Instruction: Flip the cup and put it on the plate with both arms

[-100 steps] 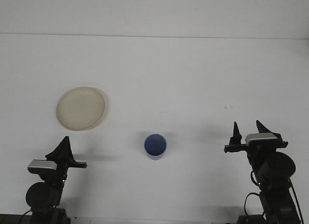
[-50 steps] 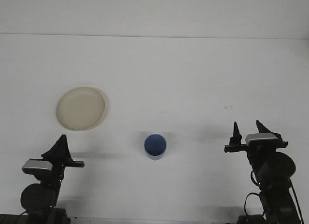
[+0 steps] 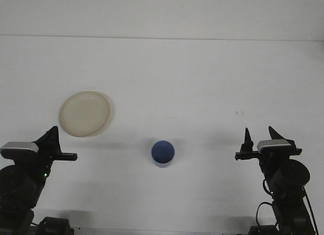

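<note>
A small blue cup [image 3: 163, 153] stands on the white table [image 3: 192, 83], near the front and just left of centre. Its round dark-blue end faces up; whether that is the mouth or the base I cannot tell. A cream plate [image 3: 84, 113] lies flat to the cup's upper left. My left gripper [image 3: 52, 136] hovers at the front left, just below the plate's near edge and well left of the cup, holding nothing. Off to the front right, my right gripper [image 3: 259, 134] is open and empty, its two fingertips pointing away from me, far to the right of the cup.
The white table ends at a back edge [image 3: 162, 37] against a pale wall. A few faint specks [image 3: 239, 112] mark the surface on the right. Both arm bases sit at the table's front corners.
My left arm has risen straight up, closer to the camera. The right arm, cup and plate have not moved.
</note>
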